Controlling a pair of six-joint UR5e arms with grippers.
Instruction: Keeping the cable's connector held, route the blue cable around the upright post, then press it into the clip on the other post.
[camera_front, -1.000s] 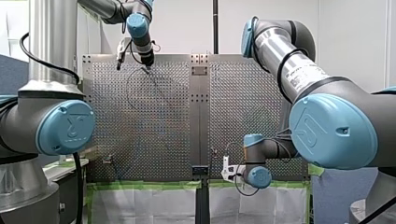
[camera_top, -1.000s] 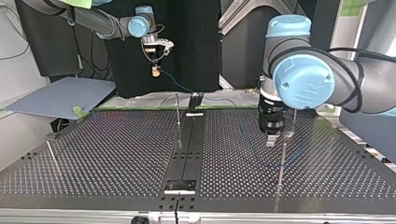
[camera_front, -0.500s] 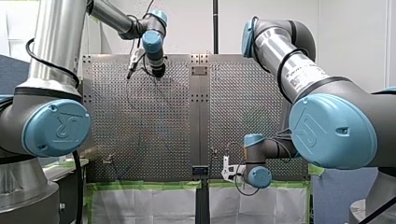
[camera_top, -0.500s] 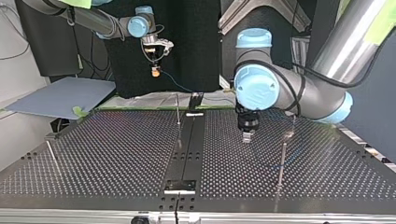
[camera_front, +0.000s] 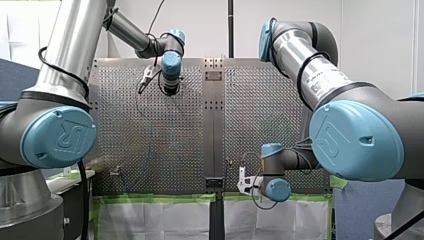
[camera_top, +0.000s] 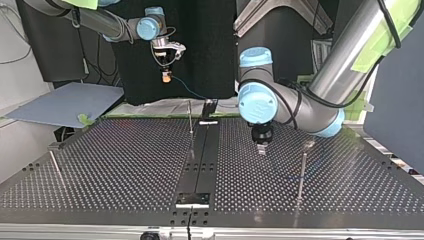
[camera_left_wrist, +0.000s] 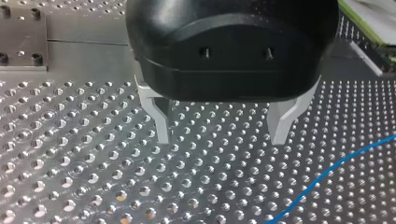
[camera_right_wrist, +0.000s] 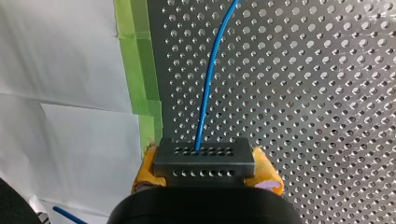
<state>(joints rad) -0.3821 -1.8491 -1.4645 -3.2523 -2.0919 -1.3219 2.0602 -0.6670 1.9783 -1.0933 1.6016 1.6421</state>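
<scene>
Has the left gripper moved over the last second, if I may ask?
Yes. In the top view the left gripper has slid leftward, away from the tall post toward the centre rail.

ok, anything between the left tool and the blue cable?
Nothing: left wrist view shows only bare perforated table between my left tool and the blue cable.

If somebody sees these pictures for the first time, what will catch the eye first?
Probably the blue cable, running over the perforated table from the grey connector that my right tool clamps, raised near the table's taped edge. Then my left tool, open and empty, hanging well above the table near its middle, the cable passing beside it.
</scene>
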